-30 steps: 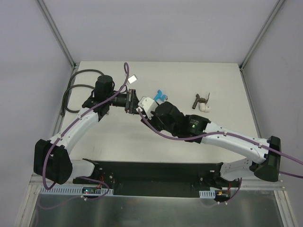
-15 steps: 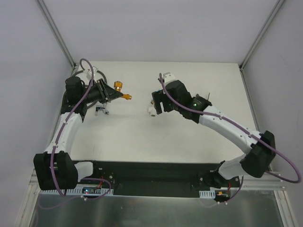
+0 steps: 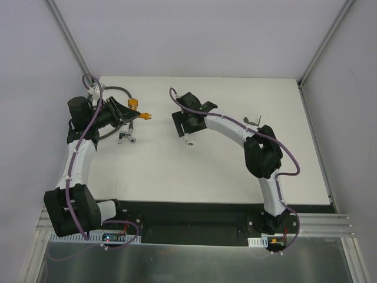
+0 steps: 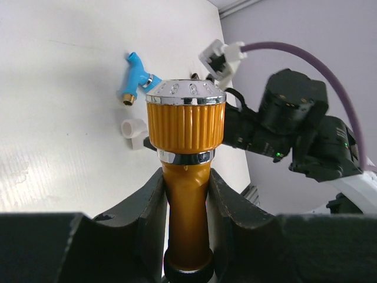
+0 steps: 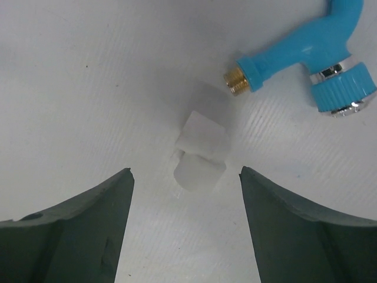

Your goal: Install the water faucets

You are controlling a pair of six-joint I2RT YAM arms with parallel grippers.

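My left gripper is shut on the shiny orange faucet, with its ribbed knob and silver cap pointing away from me. In the top view it holds that faucet above the table's far left. My right gripper is open and empty, jaws wide on either side of a small white elbow fitting on the table. The blue faucet lies just beyond the fitting and also shows in the left wrist view. In the top view the right gripper hides the blue faucet. The dark grey-brown faucet lies at the right.
A long black hose curls at the far left corner behind the left arm. A small silver metal piece lies under the left gripper. The white elbow fitting peeks out below the right gripper. White walls surround the table.
The two grippers, close together mid-table a second ago, have parted. The left arm swung back left with the orange faucet. The right gripper moved down and now sits over the white fitting.
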